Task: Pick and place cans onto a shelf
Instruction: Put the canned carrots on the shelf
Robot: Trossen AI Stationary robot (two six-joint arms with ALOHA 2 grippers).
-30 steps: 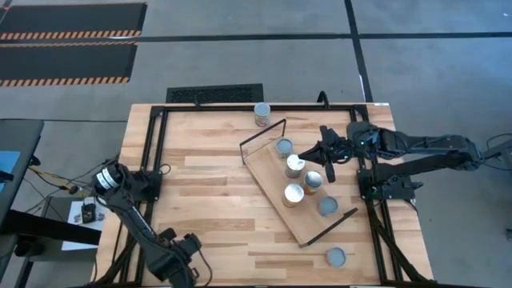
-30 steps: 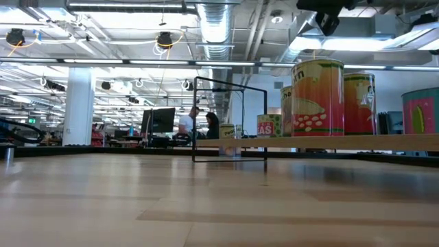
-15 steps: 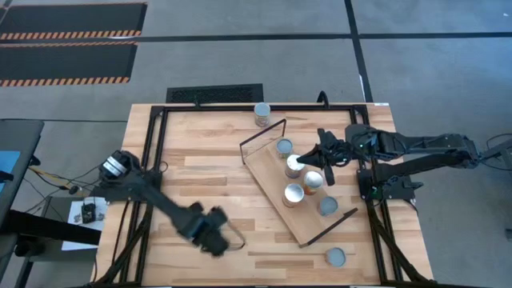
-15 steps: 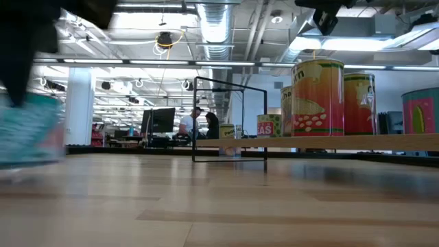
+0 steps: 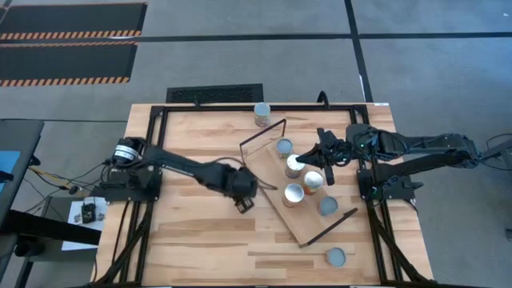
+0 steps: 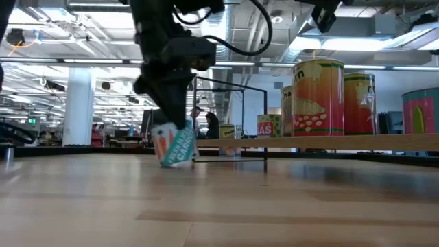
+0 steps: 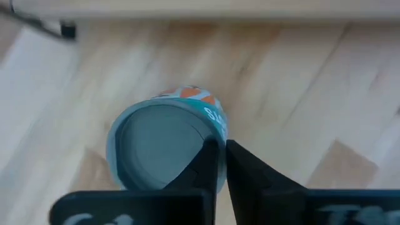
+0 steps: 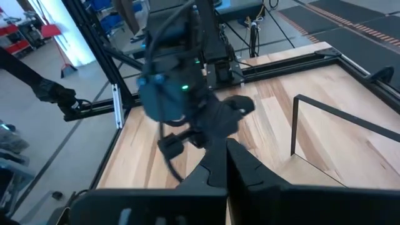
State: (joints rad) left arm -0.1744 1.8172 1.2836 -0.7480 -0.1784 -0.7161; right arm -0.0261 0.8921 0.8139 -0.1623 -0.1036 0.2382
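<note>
My left gripper [image 5: 244, 194] hangs over the middle of the table, just left of the shelf [image 5: 310, 226], shut on a teal and orange can [image 6: 175, 146] with a bluish-grey top [image 7: 159, 147]. The shelf, a light board with black wire end frames, lies slantwise at the right. Several cans [image 5: 294, 166] stand on it. My right gripper [image 5: 310, 157] is shut on nothing and hovers above those cans. In the low view the shelf's cans [image 6: 317, 96] stand tall at the right. My left gripper pinches the can's top rim [image 7: 217, 127] at one side, one finger over the lid and the other outside the wall. The fingers come steeply from above. The can hangs tilted below them, low over the tabletop.
One can [image 5: 262, 114] stands on the table by the far edge, another [image 5: 336, 257] near the front right corner. Black frame rails [image 5: 156, 136] border the tabletop. Bare wood lies left of the shelf. People sit at desks in the room beyond.
My left gripper has swung fast from the table's near left corner toward the right and far side, up to the shelf, carrying the can with it. Its wrist has turned on the way. The can now hangs tilted beside the shelf's far wire frame.
</note>
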